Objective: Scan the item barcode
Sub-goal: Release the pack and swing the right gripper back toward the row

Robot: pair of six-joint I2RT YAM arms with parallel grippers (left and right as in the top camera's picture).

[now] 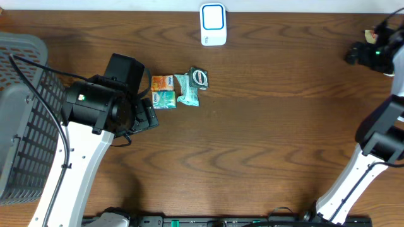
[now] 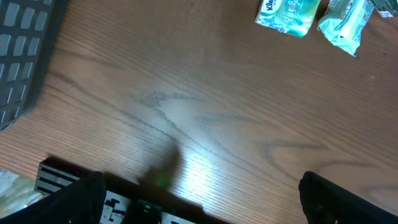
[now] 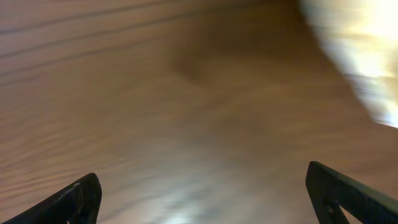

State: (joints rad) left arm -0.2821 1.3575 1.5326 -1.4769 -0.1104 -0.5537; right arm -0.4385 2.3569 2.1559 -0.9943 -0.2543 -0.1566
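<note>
A small cluster of packets lies on the wooden table (image 1: 265, 151), left of its middle. The orange packet (image 1: 162, 82) sits just above the teal packet (image 1: 164, 99), the two touching. Right beside them is a pale green packet (image 1: 187, 91), with a small dark, round-faced item (image 1: 199, 77) at its upper right corner; I cannot tell what that one is. Nothing holds any of them; they all rest flat on the wood.

Near the cluster, on its left, hangs the left gripper (image 2: 200, 185). Its fingers are spread wide with only bare table between them, and its wrist camera catches the teal and pale green packets at the top right of its view, apart from the fingers.

Further up the table, near the far edge and roughly in line with the cluster, stands the white-and-blue scanner (image 1: 213, 24), well apart from the packets.

A grey mesh basket (image 1: 22, 126) fills the left end of the table, behind the left arm.

Over at the far right, the right gripper (image 3: 202, 176) is close to a yellow-and-white bag. Its fingers are released and wide apart, with nothing in them, over blurred wood grain.
</note>
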